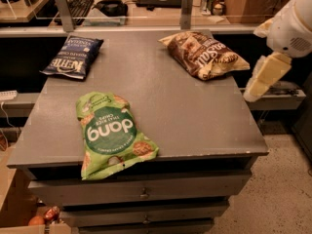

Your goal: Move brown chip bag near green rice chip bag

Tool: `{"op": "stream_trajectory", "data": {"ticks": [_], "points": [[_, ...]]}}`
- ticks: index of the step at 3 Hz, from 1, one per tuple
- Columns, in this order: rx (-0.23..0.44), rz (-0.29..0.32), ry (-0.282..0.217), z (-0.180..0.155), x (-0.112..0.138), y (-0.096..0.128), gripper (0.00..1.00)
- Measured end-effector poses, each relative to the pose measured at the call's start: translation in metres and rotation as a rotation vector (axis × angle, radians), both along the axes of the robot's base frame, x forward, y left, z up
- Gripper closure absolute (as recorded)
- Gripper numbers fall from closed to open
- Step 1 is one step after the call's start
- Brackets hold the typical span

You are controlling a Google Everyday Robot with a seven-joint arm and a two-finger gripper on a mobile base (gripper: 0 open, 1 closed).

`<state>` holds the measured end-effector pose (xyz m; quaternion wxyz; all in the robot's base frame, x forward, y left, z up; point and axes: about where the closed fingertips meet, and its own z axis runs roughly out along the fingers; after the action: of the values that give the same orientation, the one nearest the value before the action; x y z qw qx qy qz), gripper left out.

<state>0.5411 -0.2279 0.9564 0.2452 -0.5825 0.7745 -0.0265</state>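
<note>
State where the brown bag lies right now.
In the camera view, the brown bag lies at the far right corner of the table, level with the blue bag; the gripper hangs just right of it, beyond the edge.

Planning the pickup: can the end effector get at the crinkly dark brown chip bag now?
Probably yes: the end effector hangs beside the grey table's right edge, near the dark brown chip bag, nothing lying between them.

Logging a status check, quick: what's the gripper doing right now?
Gripper: fully open; it hangs past the table's right edge, clear of the brown chip bag.
</note>
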Motion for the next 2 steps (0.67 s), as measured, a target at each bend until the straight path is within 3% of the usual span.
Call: {"op": "stream_trajectory", "data": {"ticks": [1, 2], "points": [[0.105, -0.023, -0.095, -0.008, 0.086, -0.009, 0.0], [0.184, -0.027, -0.13, -0.019, 0.138, -0.009, 0.0]]}}
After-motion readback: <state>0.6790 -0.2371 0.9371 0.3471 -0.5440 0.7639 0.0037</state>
